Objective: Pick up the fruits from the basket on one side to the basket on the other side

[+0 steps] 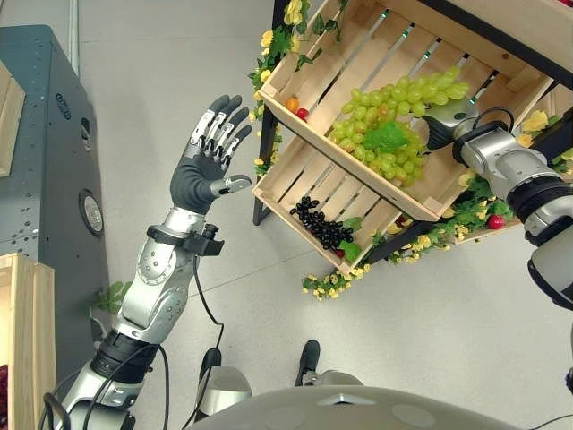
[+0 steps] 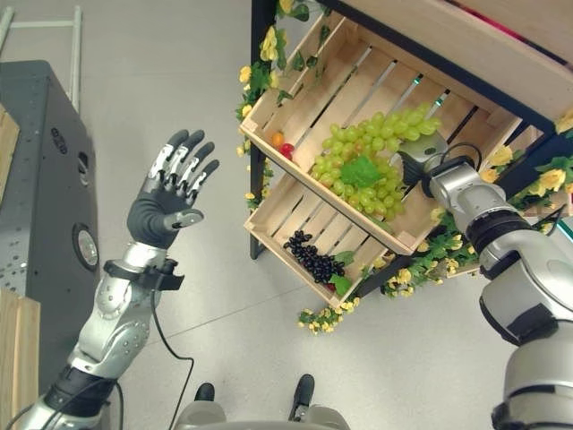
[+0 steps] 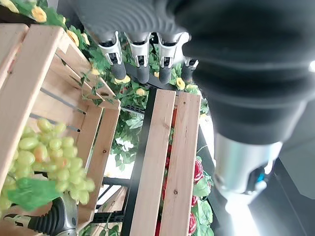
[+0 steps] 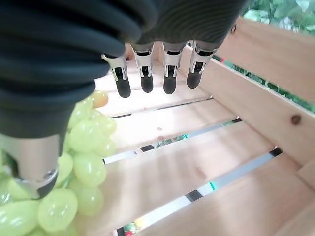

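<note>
A tilted upper wooden crate [image 1: 304,67] on a stand holds a big bunch of green grapes [image 1: 394,121] with a green leaf, plus a small orange and a small red fruit [image 1: 296,108] in its low corner. The lower crate [image 1: 295,175] holds black grapes [image 1: 320,224]. My right hand [image 1: 445,125] reaches into the upper crate beside the green grapes [image 4: 83,162]. Its fingers [image 4: 147,73] are straight over the bare slats, the thumb [image 4: 29,167] rests against the bunch, and it is open with nothing held. My left hand [image 1: 210,152] is raised over the floor left of the crates, fingers spread, open.
Yellow-flower garlands [image 1: 331,285] trim the stand and crate edges. A dark grey cabinet [image 1: 45,179] stands at the left, with another wooden crate [image 1: 22,340] at the lower left. Red fruits among leaves [image 3: 197,172] lie beyond the crates. Bare floor lies between my left arm and the stand.
</note>
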You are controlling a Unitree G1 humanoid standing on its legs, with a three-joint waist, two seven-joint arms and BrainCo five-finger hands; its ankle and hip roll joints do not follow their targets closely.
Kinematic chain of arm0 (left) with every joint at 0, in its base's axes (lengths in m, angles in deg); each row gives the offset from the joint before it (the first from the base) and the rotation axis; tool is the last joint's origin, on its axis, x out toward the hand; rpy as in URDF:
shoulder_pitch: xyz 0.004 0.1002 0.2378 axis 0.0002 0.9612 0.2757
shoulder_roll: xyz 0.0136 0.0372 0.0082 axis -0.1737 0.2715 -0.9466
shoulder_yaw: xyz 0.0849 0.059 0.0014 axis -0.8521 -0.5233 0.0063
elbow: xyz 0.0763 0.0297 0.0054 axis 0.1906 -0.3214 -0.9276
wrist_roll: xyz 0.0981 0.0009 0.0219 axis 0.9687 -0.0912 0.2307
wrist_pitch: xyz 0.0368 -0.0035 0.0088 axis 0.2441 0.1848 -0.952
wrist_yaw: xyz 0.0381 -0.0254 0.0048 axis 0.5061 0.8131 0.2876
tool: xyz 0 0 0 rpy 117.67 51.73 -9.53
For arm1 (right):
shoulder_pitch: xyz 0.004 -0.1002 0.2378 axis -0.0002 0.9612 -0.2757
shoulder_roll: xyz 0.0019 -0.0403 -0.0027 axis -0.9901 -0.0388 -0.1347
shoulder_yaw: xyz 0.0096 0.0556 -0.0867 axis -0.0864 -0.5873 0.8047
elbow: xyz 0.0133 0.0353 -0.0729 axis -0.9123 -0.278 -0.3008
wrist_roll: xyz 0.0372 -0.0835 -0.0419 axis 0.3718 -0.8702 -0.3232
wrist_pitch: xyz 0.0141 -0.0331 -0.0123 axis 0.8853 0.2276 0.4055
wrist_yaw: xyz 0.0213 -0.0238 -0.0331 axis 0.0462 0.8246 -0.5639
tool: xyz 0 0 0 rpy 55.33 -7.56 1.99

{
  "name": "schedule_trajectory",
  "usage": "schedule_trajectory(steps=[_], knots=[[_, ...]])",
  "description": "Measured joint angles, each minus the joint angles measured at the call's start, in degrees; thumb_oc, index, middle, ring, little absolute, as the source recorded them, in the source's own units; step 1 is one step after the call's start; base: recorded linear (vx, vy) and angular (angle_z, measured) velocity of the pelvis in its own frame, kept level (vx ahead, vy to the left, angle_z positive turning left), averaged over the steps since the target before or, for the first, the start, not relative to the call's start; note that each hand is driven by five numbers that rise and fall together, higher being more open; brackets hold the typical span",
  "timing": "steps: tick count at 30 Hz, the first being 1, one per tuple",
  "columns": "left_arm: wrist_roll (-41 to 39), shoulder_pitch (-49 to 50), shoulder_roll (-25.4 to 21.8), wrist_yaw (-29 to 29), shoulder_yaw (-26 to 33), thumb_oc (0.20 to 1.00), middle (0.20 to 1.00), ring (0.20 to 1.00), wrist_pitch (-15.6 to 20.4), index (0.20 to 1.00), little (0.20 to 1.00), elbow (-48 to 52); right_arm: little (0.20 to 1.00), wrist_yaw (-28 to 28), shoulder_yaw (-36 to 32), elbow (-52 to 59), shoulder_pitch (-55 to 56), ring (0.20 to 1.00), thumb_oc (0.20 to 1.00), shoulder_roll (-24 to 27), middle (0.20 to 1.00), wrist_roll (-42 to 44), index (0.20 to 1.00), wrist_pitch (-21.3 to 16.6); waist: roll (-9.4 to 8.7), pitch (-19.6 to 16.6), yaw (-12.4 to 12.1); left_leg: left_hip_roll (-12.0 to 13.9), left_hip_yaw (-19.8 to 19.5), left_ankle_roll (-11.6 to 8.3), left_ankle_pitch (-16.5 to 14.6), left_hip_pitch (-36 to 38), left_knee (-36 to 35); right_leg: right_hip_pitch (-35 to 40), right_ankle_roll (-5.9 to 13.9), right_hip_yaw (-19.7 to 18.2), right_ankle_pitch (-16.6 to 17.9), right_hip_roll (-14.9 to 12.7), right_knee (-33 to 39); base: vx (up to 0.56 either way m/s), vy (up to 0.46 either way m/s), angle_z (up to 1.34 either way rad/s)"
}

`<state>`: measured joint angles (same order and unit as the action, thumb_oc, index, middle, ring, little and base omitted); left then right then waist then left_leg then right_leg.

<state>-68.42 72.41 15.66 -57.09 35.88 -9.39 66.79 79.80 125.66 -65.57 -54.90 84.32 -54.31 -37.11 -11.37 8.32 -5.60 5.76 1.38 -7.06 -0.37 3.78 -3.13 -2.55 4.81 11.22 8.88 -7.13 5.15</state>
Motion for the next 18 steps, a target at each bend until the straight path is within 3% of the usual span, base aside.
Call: schedule_trajectory(steps=[6, 18], knots=[[0.1, -0.1, 0.0, 0.0, 0.0, 1.0, 1.0, 1.0, 0.0, 1.0, 1.0, 0.1, 1.0, -3.5, 2.1, 5.6, 0.0, 1.0, 1.0, 2.1, 1.0, -0.5, 1.0, -1.8, -0.04, 0.0, 0.0, 0.1, 0.3, 0.0, 0.0, 0.6, -0.2, 0.3, 0.01, -0.4, 0.0, 0.1, 0.0, 0.0, 0.005, -0.01], [2.1, -0.1, 0.0, 1.2, 0.1, 1.0, 1.0, 1.0, 0.0, 1.0, 1.0, 0.4, 1.0, -13.4, 5.8, 13.8, -6.2, 1.0, 1.0, 8.3, 1.0, 18.4, 1.0, -5.4, -1.08, -0.8, 1.4, 0.1, 0.7, 0.0, 0.0, 0.9, -0.2, 0.3, -0.02, -0.7, 0.1, 0.2, 0.0, 0.0, 0.0, -0.01]])
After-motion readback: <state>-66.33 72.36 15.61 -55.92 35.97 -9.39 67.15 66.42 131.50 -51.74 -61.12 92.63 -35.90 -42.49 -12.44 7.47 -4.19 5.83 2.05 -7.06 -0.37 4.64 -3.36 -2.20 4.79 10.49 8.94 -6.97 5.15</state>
